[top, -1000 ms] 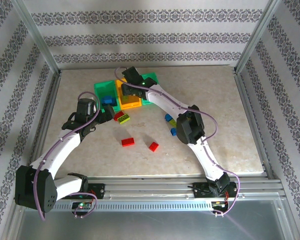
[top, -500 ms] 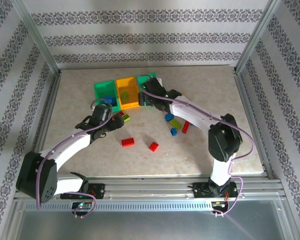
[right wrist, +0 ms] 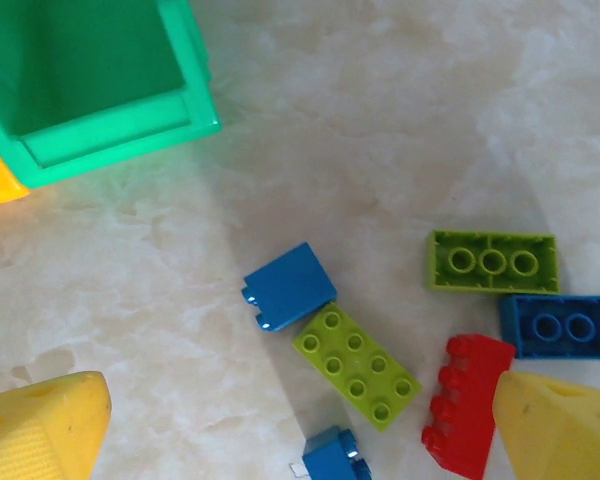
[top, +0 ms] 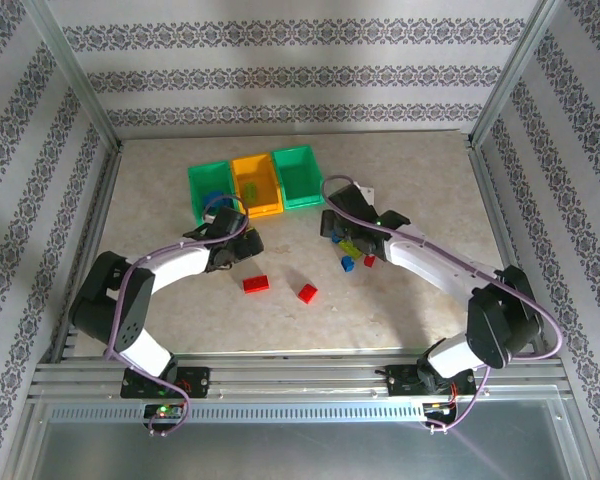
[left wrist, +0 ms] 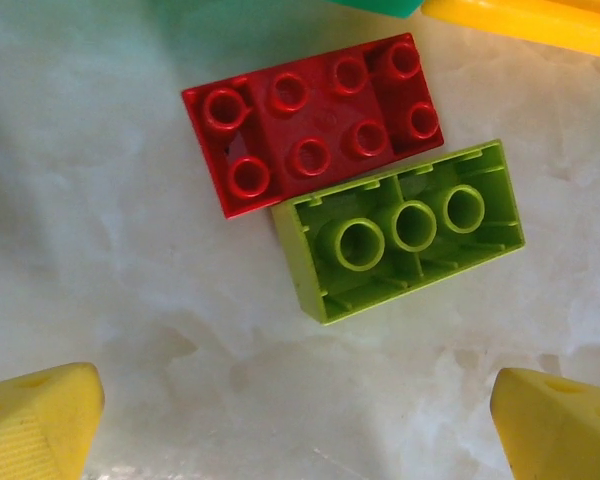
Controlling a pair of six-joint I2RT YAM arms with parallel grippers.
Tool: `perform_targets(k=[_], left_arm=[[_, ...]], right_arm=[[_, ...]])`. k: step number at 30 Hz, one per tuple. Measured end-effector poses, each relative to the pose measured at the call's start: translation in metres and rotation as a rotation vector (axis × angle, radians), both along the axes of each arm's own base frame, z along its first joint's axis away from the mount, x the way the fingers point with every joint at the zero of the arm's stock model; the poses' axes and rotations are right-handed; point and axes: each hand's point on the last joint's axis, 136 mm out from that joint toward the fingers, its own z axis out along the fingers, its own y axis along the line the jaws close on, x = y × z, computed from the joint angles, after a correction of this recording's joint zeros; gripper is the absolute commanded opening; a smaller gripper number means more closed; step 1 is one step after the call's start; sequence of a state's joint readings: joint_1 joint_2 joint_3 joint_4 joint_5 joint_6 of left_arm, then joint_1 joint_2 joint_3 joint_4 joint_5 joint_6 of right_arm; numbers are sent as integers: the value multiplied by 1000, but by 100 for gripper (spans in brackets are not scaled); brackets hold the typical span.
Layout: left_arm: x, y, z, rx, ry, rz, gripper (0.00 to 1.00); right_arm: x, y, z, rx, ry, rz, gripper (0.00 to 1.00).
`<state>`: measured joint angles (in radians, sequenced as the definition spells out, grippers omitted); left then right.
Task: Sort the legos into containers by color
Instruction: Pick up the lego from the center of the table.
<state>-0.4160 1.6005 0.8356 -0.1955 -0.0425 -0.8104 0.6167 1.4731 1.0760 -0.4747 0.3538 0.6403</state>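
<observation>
Sorting barely begun. One blue brick [top: 214, 199] appears binned in the left green bin [top: 194, 190]. A lime one is in the orange bin; the remaining legos [top: 256, 284] lie loose on the counter [top: 430, 180]. My left jaws and right jaws are released, empty.

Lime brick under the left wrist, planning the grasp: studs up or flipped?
Upside down: the lime brick shows its hollow underside with three tubes.
</observation>
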Motion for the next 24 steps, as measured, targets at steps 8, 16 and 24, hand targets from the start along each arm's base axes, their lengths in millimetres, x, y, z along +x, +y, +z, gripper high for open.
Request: perform_targets(k=[8, 16, 24], left_arm=[[27, -9, 3, 40, -24, 56, 100], [46, -17, 8, 97, -49, 120, 100], [49, -10, -7, 139, -12, 185, 98]], right_arm=[[-17, -15, -15, -9, 32, -42, 98], [-21, -22, 0, 4, -15, -56, 98], [-26, -34, 1, -4, -28, -79, 98]])
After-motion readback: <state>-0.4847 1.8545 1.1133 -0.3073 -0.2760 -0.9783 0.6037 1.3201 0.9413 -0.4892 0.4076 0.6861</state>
